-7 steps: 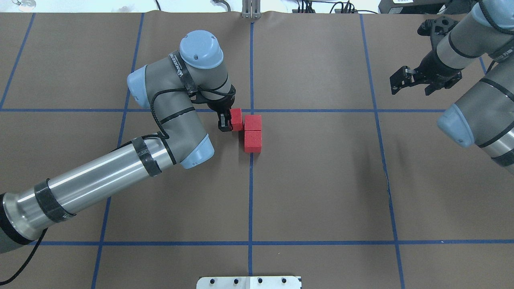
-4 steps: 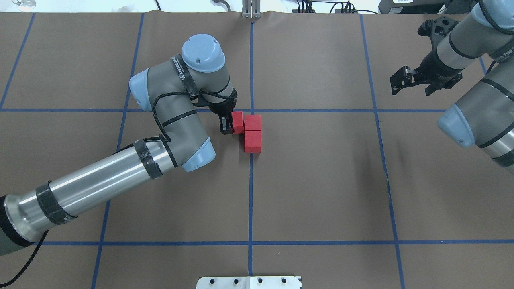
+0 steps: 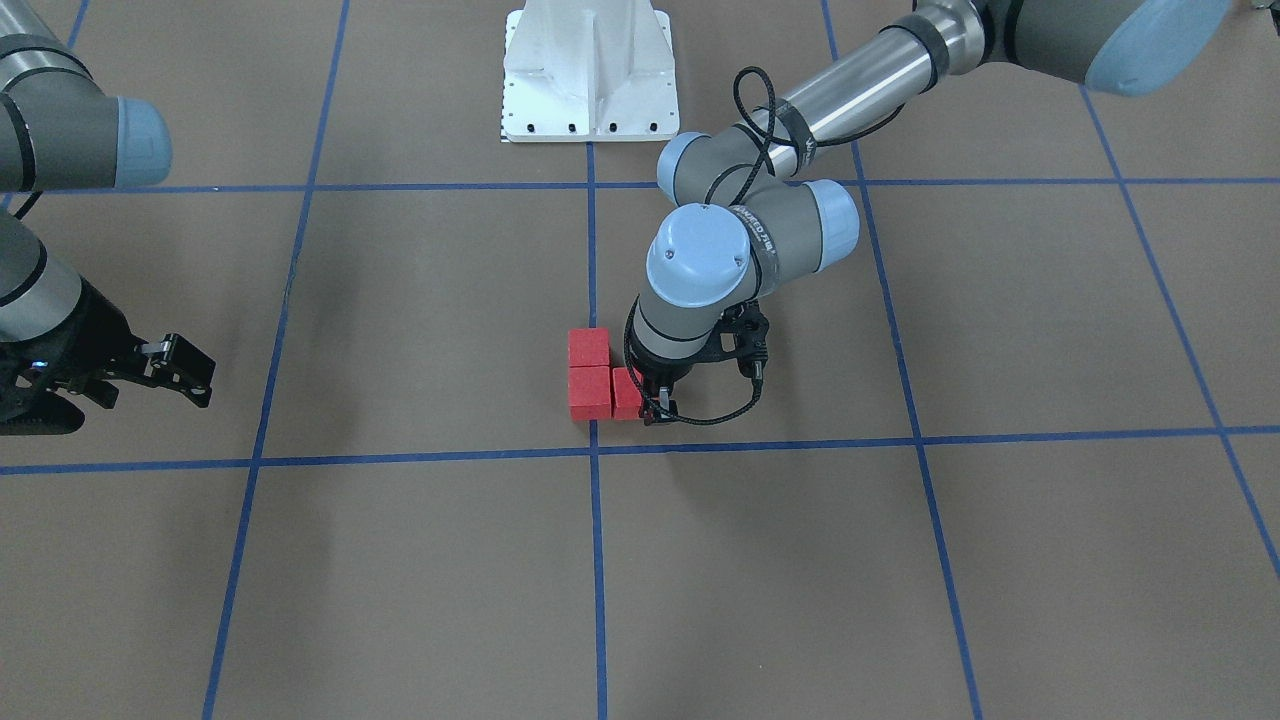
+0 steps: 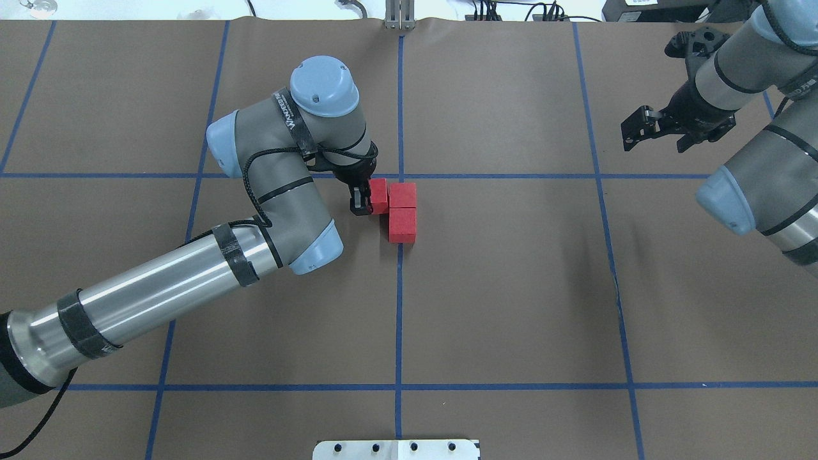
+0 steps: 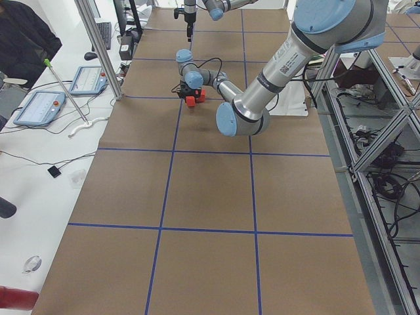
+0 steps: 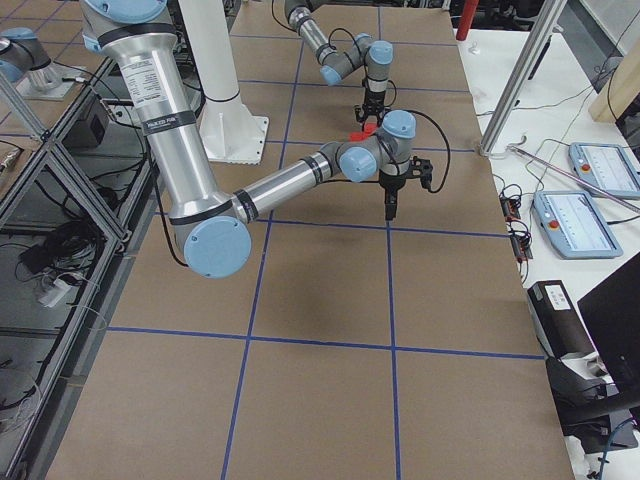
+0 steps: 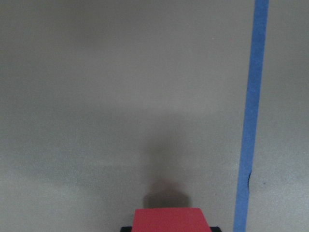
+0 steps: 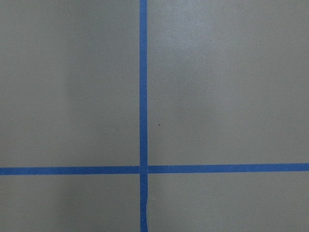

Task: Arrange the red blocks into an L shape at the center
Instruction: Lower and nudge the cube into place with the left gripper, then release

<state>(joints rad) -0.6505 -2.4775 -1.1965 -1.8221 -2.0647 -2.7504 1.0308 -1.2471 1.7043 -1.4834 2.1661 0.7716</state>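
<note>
Two red blocks [image 4: 402, 195] [image 4: 402, 225] lie side by side on the brown surface just below the center crossing [image 4: 401, 176] of blue tape lines. My left gripper [image 4: 369, 199] is shut on the third red block [image 4: 379, 191] and holds it low against the left side of the farther block. In the front-facing view the pair [image 3: 589, 350] [image 3: 590, 393] and the held block [image 3: 627, 392] form a corner. The left wrist view shows the held block [image 7: 170, 220] at the bottom edge. My right gripper [image 4: 658, 130] is open and empty at the far right.
A white base plate [image 4: 396, 449] sits at the near edge of the table, at the far edge in the front-facing view [image 3: 588, 70]. The left arm's elbow [image 4: 307, 243] hangs over the square left of the blocks. Blue tape lines [image 8: 143, 96] show below the right wrist.
My left gripper has shifted slightly right and nearer with the red block. The right arm has barely moved.
</note>
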